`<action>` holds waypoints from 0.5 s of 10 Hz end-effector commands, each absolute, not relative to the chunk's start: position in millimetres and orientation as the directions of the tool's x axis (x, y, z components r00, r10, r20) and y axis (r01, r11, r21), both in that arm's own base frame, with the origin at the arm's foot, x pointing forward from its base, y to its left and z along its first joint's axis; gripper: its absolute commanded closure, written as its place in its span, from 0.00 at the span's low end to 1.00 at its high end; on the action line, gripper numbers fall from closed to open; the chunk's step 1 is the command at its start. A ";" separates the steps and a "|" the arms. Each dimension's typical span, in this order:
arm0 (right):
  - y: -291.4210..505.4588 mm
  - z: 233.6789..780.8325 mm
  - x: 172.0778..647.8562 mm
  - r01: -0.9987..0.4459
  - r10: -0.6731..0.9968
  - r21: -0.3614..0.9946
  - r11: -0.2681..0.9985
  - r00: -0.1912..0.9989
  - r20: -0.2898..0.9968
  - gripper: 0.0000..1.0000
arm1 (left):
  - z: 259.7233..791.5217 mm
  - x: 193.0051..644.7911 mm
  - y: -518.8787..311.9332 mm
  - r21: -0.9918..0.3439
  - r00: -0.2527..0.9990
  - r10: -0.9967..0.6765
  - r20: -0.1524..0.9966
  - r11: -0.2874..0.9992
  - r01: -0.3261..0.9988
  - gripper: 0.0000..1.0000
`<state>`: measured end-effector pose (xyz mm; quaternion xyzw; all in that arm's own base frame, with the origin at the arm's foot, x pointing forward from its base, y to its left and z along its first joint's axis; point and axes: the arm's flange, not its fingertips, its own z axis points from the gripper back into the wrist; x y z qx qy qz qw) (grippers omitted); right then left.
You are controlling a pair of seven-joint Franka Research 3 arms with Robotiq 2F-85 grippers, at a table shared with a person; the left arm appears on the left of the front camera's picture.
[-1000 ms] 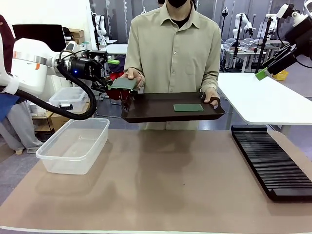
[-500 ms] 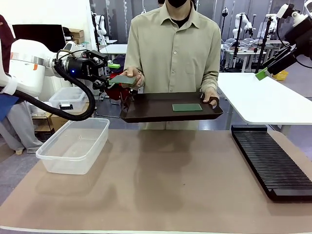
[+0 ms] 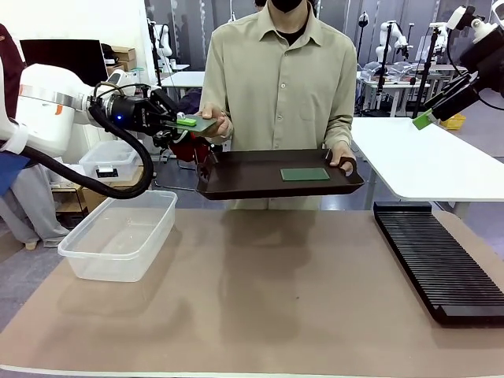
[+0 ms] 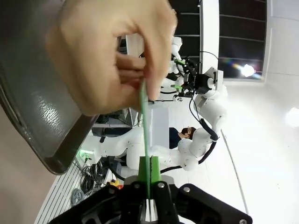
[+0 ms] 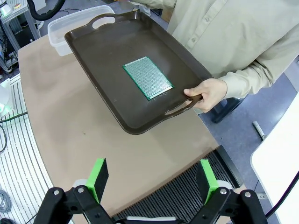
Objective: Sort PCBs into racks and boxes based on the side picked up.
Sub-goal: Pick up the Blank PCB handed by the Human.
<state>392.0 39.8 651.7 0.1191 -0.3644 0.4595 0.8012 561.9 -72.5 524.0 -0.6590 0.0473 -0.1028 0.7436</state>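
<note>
PCB (image 3: 198,123) at the far left is now clamped by its edge in the left hand (image 3: 183,121), whose jaws have just closed from half open, while the person's fingers (image 3: 219,124) hold its other end above the tray (image 3: 236,191). The handover looks nearly done. The second PCB (image 3: 305,174) waits on the tray, and the right hand (image 3: 425,118) hangs spread and empty at the far right.

One green PCB (image 3: 201,124) sits level at ten o'clock, pinched in my left hand (image 3: 186,121). The other PCB (image 3: 305,174) lies flat on the brown tray (image 3: 244,178) at twelve. Black slotted rack (image 3: 441,264) at four, clear tub (image 3: 118,236) at eight.
</note>
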 end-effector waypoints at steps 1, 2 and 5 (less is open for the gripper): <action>38.8 648.8 391.7 -0.834 0.657 -0.145 0.533 0.300 0.692 0.00 | 523.7 560.4 -72.1 -0.987 0.966 -0.253 0.047 0.137 0.084 1.00; 38.8 648.8 391.7 -0.834 0.657 -0.145 0.533 0.300 0.692 0.00 | 523.5 559.3 -72.0 -0.987 0.966 -0.253 0.049 0.136 0.085 1.00; 38.8 648.8 391.7 -0.834 0.657 -0.145 0.533 0.300 0.692 0.00 | 522.3 558.5 -70.7 -0.975 0.974 -0.214 0.078 0.190 0.119 1.00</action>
